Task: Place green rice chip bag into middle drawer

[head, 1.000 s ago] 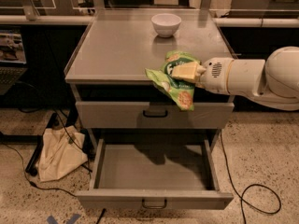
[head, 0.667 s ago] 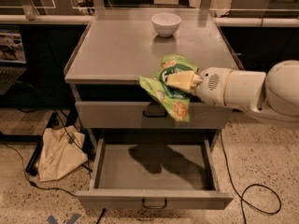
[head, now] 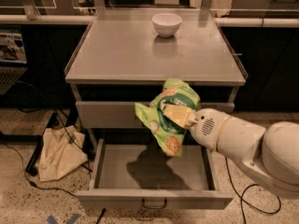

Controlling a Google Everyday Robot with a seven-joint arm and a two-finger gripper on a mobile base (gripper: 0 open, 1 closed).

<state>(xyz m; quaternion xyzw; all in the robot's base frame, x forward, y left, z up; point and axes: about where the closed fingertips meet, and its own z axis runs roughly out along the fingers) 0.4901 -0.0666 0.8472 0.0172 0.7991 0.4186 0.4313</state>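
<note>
Right now I see my end effector (head: pixel 170 115) clenched on the crinkly bright green rice chip bag (head: pixel 182 98), its pale yellow fingers (head: pixel 180 117) pressed into the middle of the pack. The white arm (head: pixel 243 141) comes in from the lower right. The bag hangs in the air just out from the front edge of the grey metal desk (head: pixel 126 50), right of that edge's midpoint, and it covers part of the closed grey upper drawer (head: pixel 107 115). Its lower end, with the orange-white chip pictures, dangles above the wide shallow grey middle drawer (head: pixel 121 176), which is pulled fully open, and the bag casts a dark shadow on the drawer floor. I cannot see the bag touching the drawer anywhere. A small dark wire handle (head: pixel 154 203) sits on the drawer's front face. On the desk, a round white bowl (head: pixel 167 24) stands upright near the back edge. A crumpled beige cloth sack (head: pixel 58 153) lies on the speckled floor (head: pixel 28 204), by the desk's left side.
</note>
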